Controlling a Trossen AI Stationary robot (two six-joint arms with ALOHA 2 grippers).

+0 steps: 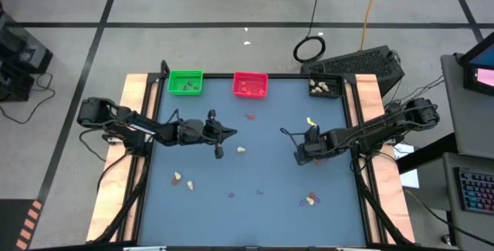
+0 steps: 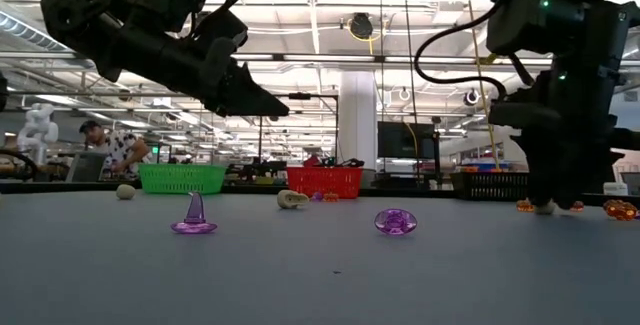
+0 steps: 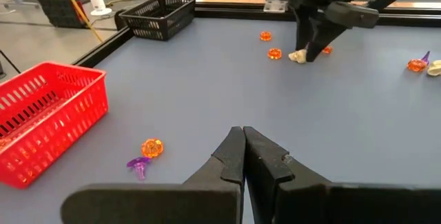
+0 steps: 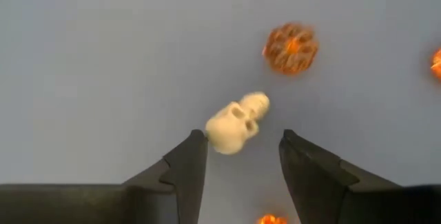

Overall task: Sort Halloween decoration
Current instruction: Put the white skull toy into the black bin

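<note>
**Right pincer spread over skull**

Right pincer spread, low at the bench, a cream skull just beside one finger, not pinched. Orange pumpkin near. Left pincer pressed together, empty, raised mid-bench.

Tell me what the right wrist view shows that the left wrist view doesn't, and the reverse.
Right wrist only: the right gripper is open, with the cream skull trinket lying just ahead of its fingertips, nearer one finger, and an orange pumpkin trinket beyond it.

Left wrist only: the red basket, the black basket, a purple trinket beside an orange one, and the shut left gripper.

Both: the skull, the right gripper low over the blue-grey table, and orange trinkets nearby.
</note>
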